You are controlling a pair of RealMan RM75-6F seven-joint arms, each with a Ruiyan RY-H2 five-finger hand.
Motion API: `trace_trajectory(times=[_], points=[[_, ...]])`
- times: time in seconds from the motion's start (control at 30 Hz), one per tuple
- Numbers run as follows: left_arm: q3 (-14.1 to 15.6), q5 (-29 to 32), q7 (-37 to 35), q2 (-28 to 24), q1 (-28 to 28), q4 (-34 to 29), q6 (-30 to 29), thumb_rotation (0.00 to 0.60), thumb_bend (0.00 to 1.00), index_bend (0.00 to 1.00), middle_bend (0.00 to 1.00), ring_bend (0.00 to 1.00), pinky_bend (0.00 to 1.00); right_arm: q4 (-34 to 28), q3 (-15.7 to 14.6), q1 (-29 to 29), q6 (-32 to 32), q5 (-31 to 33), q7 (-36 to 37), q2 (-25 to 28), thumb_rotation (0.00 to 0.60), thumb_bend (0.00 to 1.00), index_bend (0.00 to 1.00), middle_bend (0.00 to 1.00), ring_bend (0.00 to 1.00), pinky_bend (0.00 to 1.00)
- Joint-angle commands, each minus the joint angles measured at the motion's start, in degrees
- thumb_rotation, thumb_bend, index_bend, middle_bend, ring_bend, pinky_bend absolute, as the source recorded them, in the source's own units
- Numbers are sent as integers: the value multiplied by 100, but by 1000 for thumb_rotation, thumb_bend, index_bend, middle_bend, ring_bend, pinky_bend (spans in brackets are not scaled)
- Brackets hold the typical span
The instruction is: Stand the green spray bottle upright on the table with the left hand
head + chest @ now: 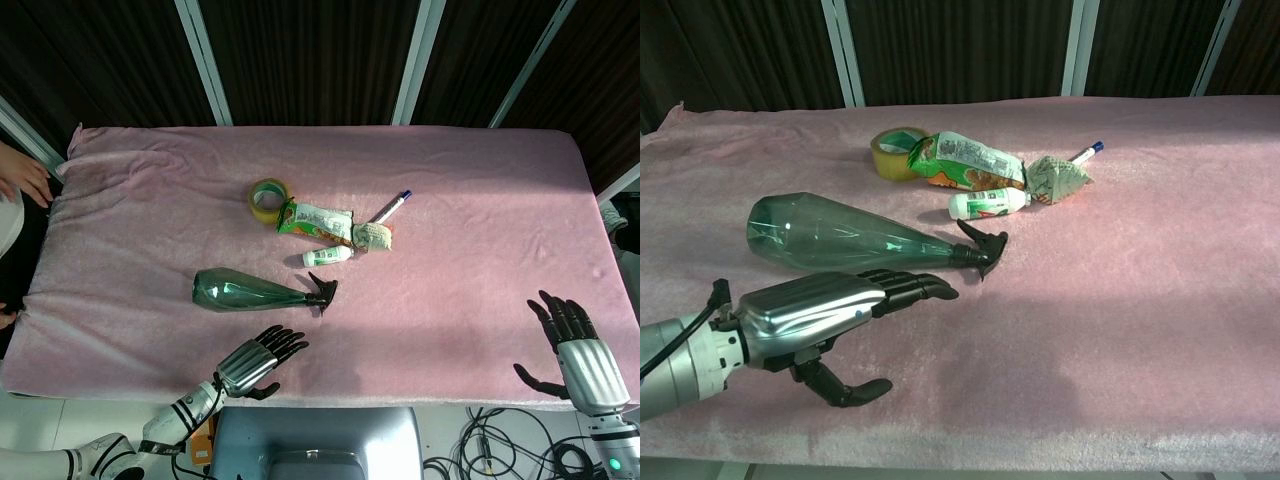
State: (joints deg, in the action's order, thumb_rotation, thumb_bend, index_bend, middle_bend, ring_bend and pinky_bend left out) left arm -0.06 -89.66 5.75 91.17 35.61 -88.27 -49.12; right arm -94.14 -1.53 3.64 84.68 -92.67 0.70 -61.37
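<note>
We see the left hand (830, 310) empty, fingers spread, just below the lying green spray bottle (855, 238).

In the chest view our left hand fills the lower left of the frame, fingers stretched toward the bottle and thumb hanging apart beneath; it holds nothing, and we cannot tell whether the fingertips touch the bottle. The bottle lies on its side on the pink cloth (1140, 300) left of centre, its black spray head (980, 246) pointing right. Above it, near the frame's centre, sit a roll of tape (892, 152), a green snack packet (965, 160), a small white bottle (985, 204), a crumpled wrapper (1058, 180) and a pen (1087, 152). In the head view our right hand (572, 345) rests open and empty at the lower right edge.
</note>
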Motion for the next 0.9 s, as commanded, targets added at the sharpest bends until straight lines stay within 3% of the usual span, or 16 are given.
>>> trace_trajectory(times=[0.03, 0.27, 0.4, 0.5, 0.63, 0.77, 0.9], points=[[4, 48, 12, 8, 0, 23, -49, 600, 390, 0, 14, 0, 0, 15, 77, -35, 91, 82, -93, -45, 600, 368, 0, 0, 0, 0], [-38, 225, 34, -14, 34, 39, -101, 600, 390, 0, 14, 0, 0, 17, 90, -45, 139, 44, 74, 6, 600, 368, 0, 0, 0, 0], [-255, 22, -759, 20, 157, 77, -367, 600, 390, 0, 16, 0, 0, 33, 133, -107, 272, 81, 186, 44, 600, 367, 0, 0, 0, 0], [-455, -212, -758, 257, 236, 437, -776, 600, 390, 0, 32, 0, 0, 79, 235, -171, 415, 214, 139, -5, 600, 368, 0, 0, 0, 0], [-772, -148, -46, 734, 390, 983, -999, 600, 391, 0, 81, 0, 0, 70, 227, -173, 364, 237, 313, 72, 600, 368, 0, 0, 0, 0], [-1052, 340, 1266, 1114, 609, 1349, -718, 600, 386, 10, 118, 0, 0, 96, 214, -160, 318, 214, 490, 141, 600, 368, 0, 0, 0, 0], [-1278, 927, 2015, 1448, 755, 1564, -501, 600, 357, 57, 134, 0, 0, 107, 233, -140, 252, 266, 624, 204, 600, 368, 0, 0, 0, 0]])
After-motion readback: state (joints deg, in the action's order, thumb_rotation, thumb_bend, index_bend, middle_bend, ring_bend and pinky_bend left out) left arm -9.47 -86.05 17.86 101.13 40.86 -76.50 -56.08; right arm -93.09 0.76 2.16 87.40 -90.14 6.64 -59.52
